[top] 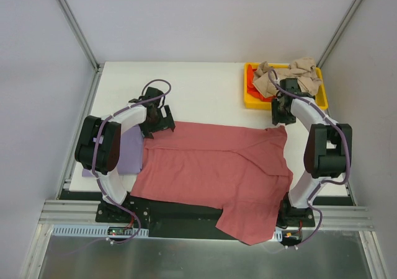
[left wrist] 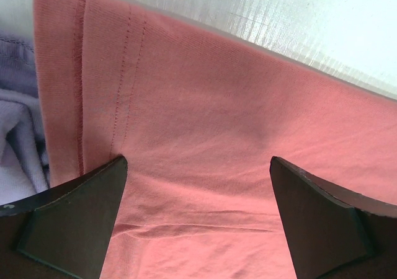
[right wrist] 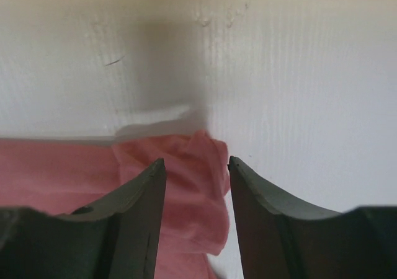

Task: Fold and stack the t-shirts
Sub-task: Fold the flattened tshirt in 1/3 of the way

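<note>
White table [top: 198, 93] carries the red-pink t-shirt [top: 211, 164], long axis left-right; left pincer [left wrist: 198, 160] gapes wide over its far hem corner, right pincer [right wrist: 196, 161] straddles 1 bunched corner (grip unclear).

Bright, even light from above fills the overhead view, and the white table [top: 205, 87] shows only soft, faint shadows beside the arms. At the left wrist the table glares nearly white, while the stitching of the red-pink t-shirt [left wrist: 217, 124] stays sharp. At the right wrist a grey shadow, perhaps cast by the right gripper [right wrist: 196, 164], lies on the table; its fingers [right wrist: 133, 217] look soft.
</note>
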